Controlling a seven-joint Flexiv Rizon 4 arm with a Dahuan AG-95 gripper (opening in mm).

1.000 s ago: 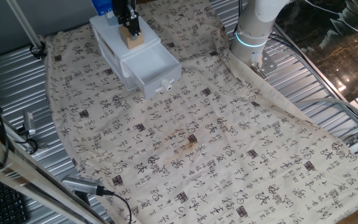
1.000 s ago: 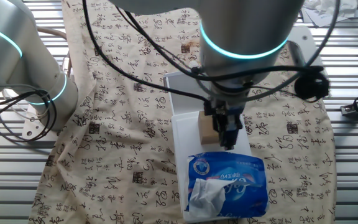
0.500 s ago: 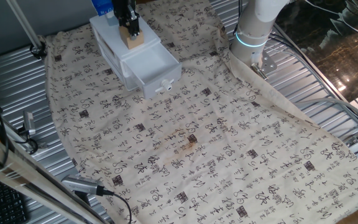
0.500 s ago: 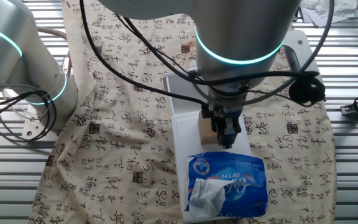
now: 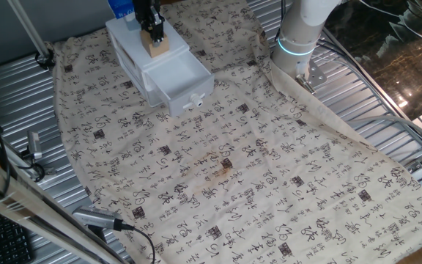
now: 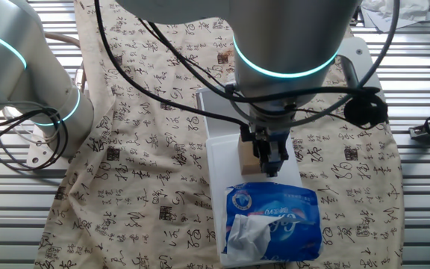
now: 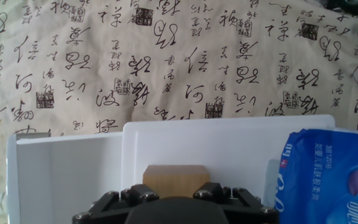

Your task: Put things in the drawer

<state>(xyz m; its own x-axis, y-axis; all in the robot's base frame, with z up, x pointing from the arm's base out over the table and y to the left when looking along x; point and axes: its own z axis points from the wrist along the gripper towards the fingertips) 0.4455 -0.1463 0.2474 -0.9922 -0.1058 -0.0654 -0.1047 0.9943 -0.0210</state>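
The tan wooden cube point(image 5: 157, 46) rests on top of the white cabinet point(image 5: 127, 45), behind the open drawer point(image 5: 185, 73) with its small knob point(image 5: 194, 100). My gripper point(image 5: 154, 35) stands straight down over the cube, a finger on either side, shut on it. In the other fixed view the cube point(image 6: 248, 157) sits against the dark fingers point(image 6: 272, 155) on the cabinet top point(image 6: 222, 153). In the hand view the cube point(image 7: 176, 174) shows just ahead of the gripper point(image 7: 176, 190), with the drawer's inside point(image 7: 67, 171) to the left. The fingertips are hidden.
A blue tissue pack point(image 6: 271, 220) lies on the cabinet top right behind the cube; it also shows in the hand view point(image 7: 328, 180). The robot base point(image 5: 299, 37) stands at the back right. A printed cloth point(image 5: 255, 169) covers the table; metal ridges surround it.
The arm shifted slightly over the cube a second ago, then stayed still. The cube has not moved.
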